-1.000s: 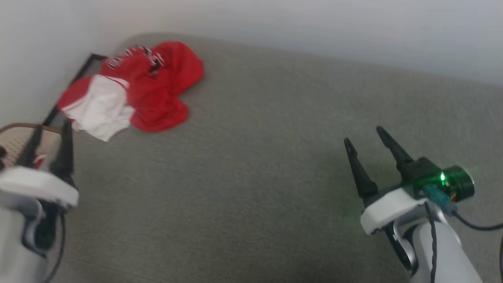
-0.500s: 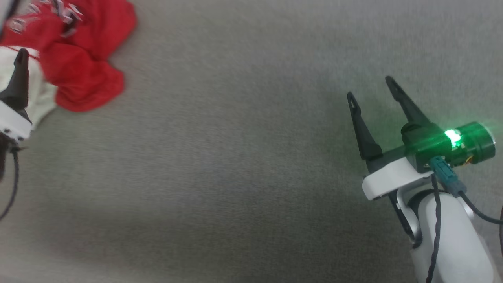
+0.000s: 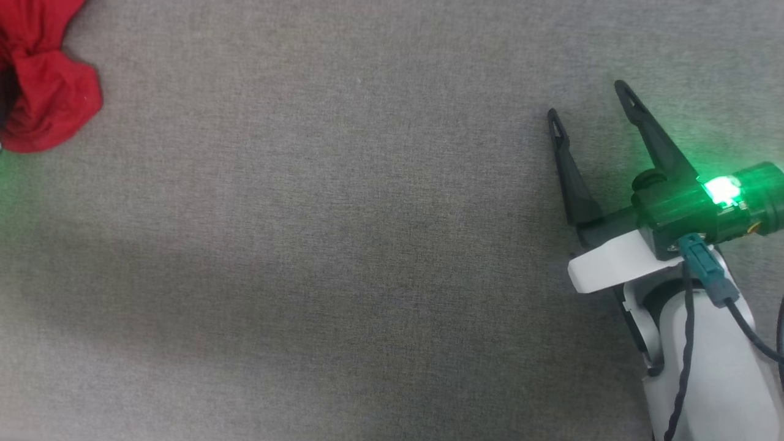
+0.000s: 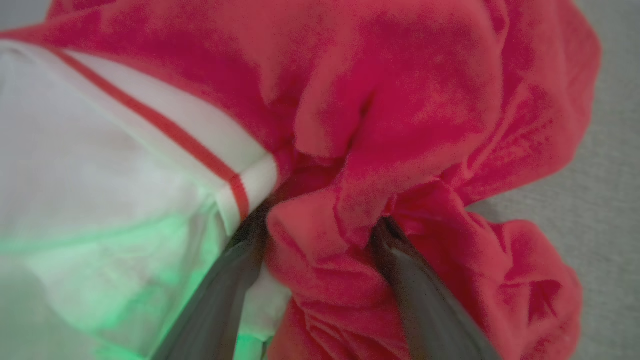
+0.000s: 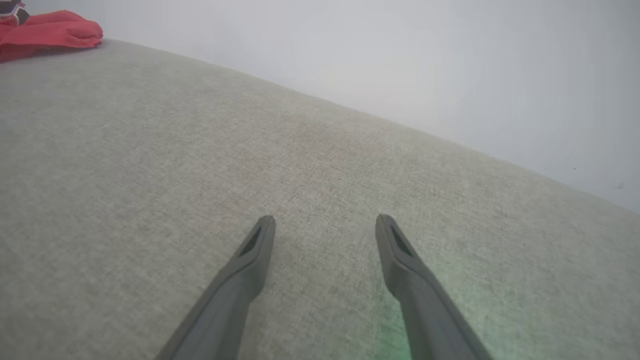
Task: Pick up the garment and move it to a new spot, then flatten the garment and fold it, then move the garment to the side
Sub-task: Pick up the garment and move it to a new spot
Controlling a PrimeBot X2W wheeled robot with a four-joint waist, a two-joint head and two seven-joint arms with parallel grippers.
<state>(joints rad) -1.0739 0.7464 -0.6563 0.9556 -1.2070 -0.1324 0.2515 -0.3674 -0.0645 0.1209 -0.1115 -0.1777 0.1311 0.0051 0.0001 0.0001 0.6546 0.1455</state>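
- Since a second ago the head camera has swung down and to the right, so the garment (image 3: 52,92) now sits in the top left corner of the head view rather than further in; it lies in the same crumpled heap. The left gripper (image 4: 320,222) has gone from hovering short of the heap to standing in it.
- Nearest, the right gripper (image 3: 587,100) hangs over bare grey fabric surface (image 3: 343,257), jaws wide and empty, well apart from the garment, with a green light (image 3: 723,190) glowing on its wrist.
- Further off, in the left wrist view, the left gripper's two fingers are spread wide, one on each side of a bunched red fold, just beside a white panel edged with a red stripe (image 4: 165,127). They are not closed on the cloth.
- The step in hand looks like the first pick-up. The next move calls for the left jaws to close on that fold, then lift and carry it towards the open middle.
- Nothing lies in the way on the surface. The white wall (image 5: 450,75) runs behind the far edge, and a one-fold grip may drag the rest of the shirt.
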